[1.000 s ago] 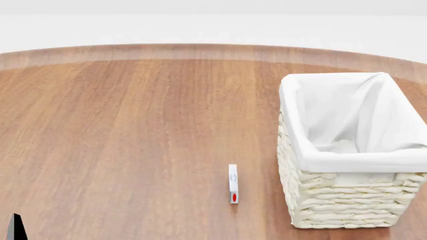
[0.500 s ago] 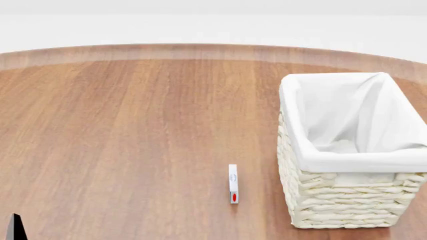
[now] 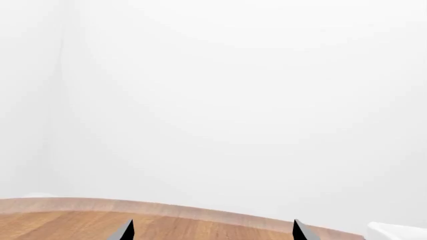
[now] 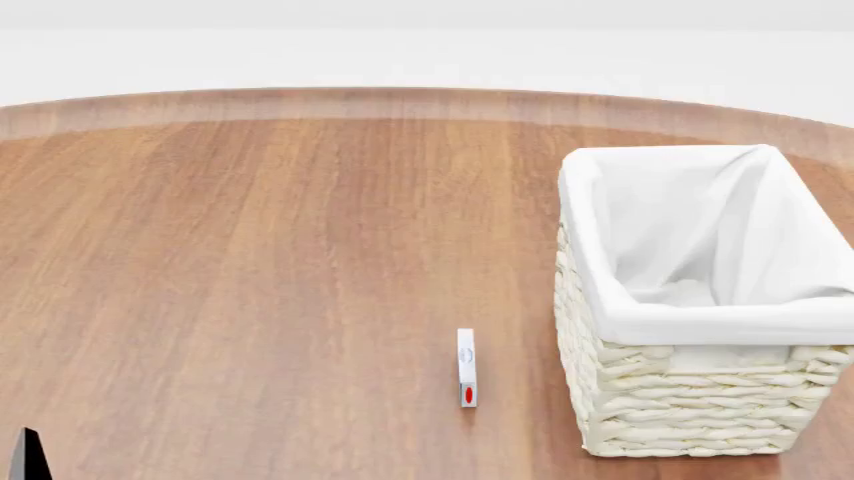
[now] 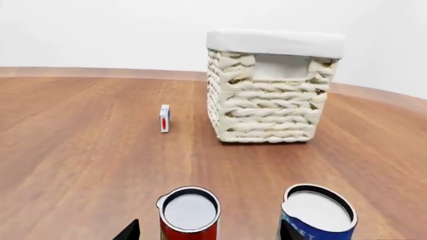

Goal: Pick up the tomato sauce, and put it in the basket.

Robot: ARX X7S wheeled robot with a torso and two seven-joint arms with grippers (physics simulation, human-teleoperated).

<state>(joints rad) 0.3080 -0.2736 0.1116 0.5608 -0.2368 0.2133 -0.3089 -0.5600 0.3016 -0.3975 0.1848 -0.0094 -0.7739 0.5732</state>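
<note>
We find the small red-labelled tomato sauce can with its white top [image 5: 189, 212] at the lower centre of the right wrist view, between the spread tips of the right gripper [image 5: 210, 231], untouched. Just right of it stands a blue-labelled can [image 5: 318, 215]; closing carelessly could knock it over. The cream woven wicker basket with white lining [image 5: 273, 85] stands upper right, a small white box [image 5: 164, 119] beside it, bare wooden table [image 5: 73, 150] between. The left gripper [image 3: 212, 232] hangs spread over the table's edge.

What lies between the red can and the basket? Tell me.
Only bare table, shown in the right wrist view. Nothing stands between the red can and the basket; the small white box sits off to the side.
</note>
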